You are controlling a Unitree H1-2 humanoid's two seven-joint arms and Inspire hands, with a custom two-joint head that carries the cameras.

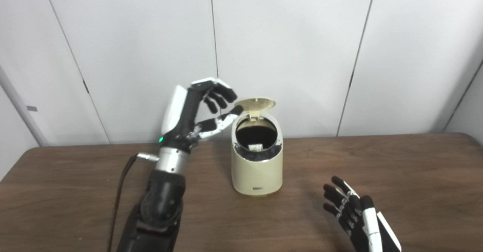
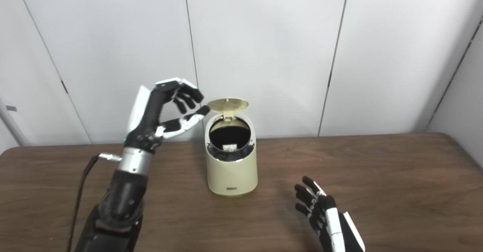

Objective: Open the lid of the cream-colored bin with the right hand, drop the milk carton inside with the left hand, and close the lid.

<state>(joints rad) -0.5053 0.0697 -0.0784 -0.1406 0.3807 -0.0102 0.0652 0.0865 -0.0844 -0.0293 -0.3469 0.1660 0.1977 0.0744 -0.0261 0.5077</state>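
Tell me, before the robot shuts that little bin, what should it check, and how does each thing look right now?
1. Milk carton inside bin: ok, something white lies in the opening.
2. Left hand empty: ok, fingers apart, holding nothing.
3. Left hand clear of lid: not ok, a fingertip sits at the lid's edge.
4. Lid fully up: ok, the opening is uncovered.
5. Right hand free: ok, open, low over the table.
6. Bin upright: ok.

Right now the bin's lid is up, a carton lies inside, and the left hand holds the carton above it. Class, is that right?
Not quite. The left hand is empty, fingers apart beside the raised lid; the carton lies inside the bin, as the left eye view shows.
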